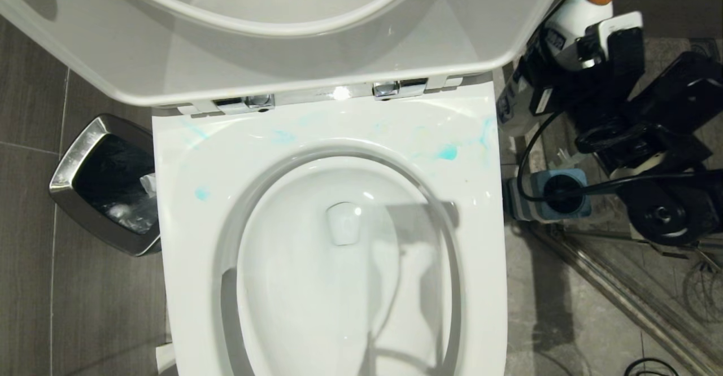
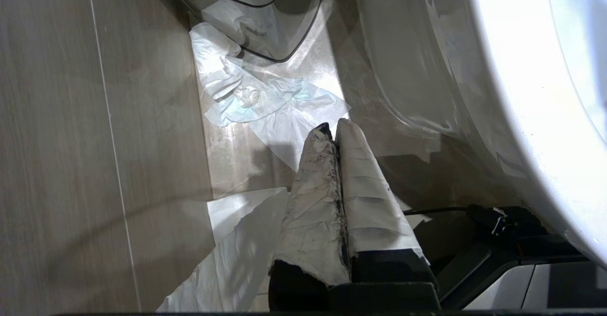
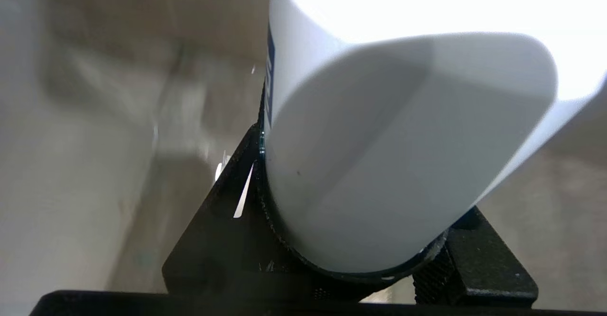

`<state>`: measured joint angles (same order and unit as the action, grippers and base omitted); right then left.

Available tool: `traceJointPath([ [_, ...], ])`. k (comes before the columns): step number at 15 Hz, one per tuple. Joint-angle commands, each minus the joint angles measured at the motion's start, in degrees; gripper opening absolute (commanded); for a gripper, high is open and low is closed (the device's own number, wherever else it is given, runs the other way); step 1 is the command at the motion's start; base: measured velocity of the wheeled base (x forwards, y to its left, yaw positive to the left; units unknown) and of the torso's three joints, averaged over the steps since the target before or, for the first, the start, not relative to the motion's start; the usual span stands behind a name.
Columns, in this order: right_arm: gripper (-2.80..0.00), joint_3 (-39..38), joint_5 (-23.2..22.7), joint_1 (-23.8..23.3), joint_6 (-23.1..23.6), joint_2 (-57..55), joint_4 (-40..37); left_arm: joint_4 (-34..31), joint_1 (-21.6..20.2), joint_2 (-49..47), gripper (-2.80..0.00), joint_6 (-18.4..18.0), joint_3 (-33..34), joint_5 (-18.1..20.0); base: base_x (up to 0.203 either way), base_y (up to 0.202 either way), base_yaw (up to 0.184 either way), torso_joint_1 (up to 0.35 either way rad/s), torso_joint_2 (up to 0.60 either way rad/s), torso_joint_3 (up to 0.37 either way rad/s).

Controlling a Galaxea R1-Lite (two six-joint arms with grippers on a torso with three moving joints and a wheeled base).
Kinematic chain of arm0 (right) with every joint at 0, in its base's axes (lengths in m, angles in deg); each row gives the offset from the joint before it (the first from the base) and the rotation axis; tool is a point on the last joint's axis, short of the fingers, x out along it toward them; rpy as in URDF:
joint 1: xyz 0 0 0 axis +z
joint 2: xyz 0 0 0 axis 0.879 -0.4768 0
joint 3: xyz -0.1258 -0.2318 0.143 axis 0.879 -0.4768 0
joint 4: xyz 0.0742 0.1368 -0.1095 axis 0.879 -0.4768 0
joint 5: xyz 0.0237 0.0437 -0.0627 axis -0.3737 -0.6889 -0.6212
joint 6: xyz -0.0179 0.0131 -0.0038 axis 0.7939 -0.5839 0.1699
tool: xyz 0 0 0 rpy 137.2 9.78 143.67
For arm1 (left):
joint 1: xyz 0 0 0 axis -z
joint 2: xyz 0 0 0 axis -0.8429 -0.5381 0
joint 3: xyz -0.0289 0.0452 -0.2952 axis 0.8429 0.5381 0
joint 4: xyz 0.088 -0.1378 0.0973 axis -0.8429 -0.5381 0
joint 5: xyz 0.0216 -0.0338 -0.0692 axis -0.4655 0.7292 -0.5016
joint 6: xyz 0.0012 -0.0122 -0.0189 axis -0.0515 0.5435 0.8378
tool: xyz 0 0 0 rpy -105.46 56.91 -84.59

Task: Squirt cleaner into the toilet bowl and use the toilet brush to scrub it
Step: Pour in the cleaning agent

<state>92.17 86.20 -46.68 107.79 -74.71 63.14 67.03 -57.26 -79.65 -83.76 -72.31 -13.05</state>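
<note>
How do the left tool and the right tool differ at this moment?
The left tool is shut and empty, low beside the toilet over crumpled paper; the right tool grips a white bottle with an orange cap, raised right of the toilet bowl. Neither is over the bowl.

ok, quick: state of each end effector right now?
Left end effector: closed, holding nothing, parked low beside the toilet.
Right end effector: closed on the white bottle with the orange cap.

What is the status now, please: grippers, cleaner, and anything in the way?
Right gripper shut on white cleaner bottle, right of toilet. Left gripper shut, parked low by bin. Blue cleaner smeared on rim only. Toilet bowl unobstructed.
</note>
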Motion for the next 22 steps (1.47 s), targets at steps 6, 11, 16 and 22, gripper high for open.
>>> traceJointPath([
  [6, -2.80, -4.9, 1.2, 3.4, 1.1, 26.7, -14.5, 0.0, 0.0, 0.0, -2.80, 0.0, 0.0, 0.0, 0.000, 0.000, 0.000, 0.000, 0.00, 0.000],
  [11, -2.80, -7.2, 0.9, 3.8, 1.6, 39.8, -31.0, 0.0, 0.0, 0.0, -2.80, 0.0, 0.0, 0.0, 0.000, 0.000, 0.000, 0.000, 0.00, 0.000],
  [16, -2.80, -4.9, 0.1, 4.0, 3.1, 44.1, -42.0, 0.0, 0.0, 0.0, -2.80, 0.0, 0.0, 0.0, 0.000, 0.000, 0.000, 0.000, 0.00, 0.000],
  [22, -2.80, -3.6, 0.1, 4.0, 3.7, 43.9, -43.8, 0.0, 0.0, 0.0, -2.80, -0.2, 0.0, 0.0, 0.000, 0.000, 0.000, 0.000, 0.00, 0.000],
])
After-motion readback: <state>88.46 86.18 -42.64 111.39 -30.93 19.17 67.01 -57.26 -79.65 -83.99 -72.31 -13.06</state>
